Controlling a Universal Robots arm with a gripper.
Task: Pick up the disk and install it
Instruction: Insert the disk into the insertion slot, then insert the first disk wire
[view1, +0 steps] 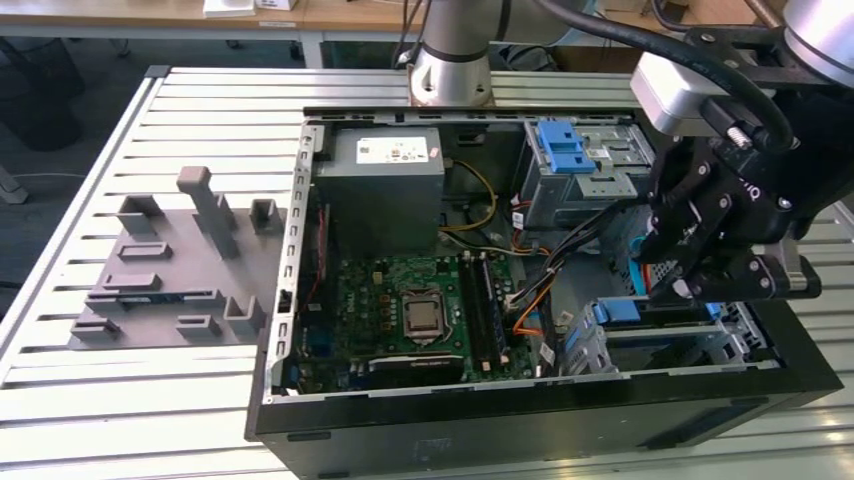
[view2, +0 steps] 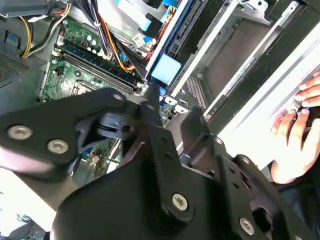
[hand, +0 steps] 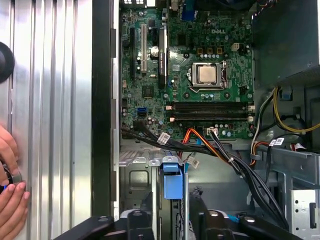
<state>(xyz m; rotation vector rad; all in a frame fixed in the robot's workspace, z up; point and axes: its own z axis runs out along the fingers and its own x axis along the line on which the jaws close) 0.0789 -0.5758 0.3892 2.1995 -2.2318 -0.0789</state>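
The disk (view1: 641, 311) stands on edge in the drive bay at the case's front corner, on the exterior view's right. Its blue rail end (hand: 171, 181) faces the motherboard, and its long edge (view2: 165, 67) runs back into the metal bay. My gripper (view1: 681, 285) hovers just above it. The two black fingers (view2: 150, 102) are spread apart, and I see nothing between them. In the first wrist view my gripper (hand: 172, 209) straddles the line of the disk's edge, with gaps on both sides.
The open computer case (view1: 287, 330) lies on a slatted metal table (view1: 120, 390). Inside are a green motherboard (view1: 414, 310), a grey power-supply box (view1: 387, 165), a blue-latched drive cage (view1: 574, 150) and loose cables (hand: 210, 147). A grey fixture (view1: 174, 260) sits on the exterior view's left. A person's hands (hand: 10, 192) rest beside the case.
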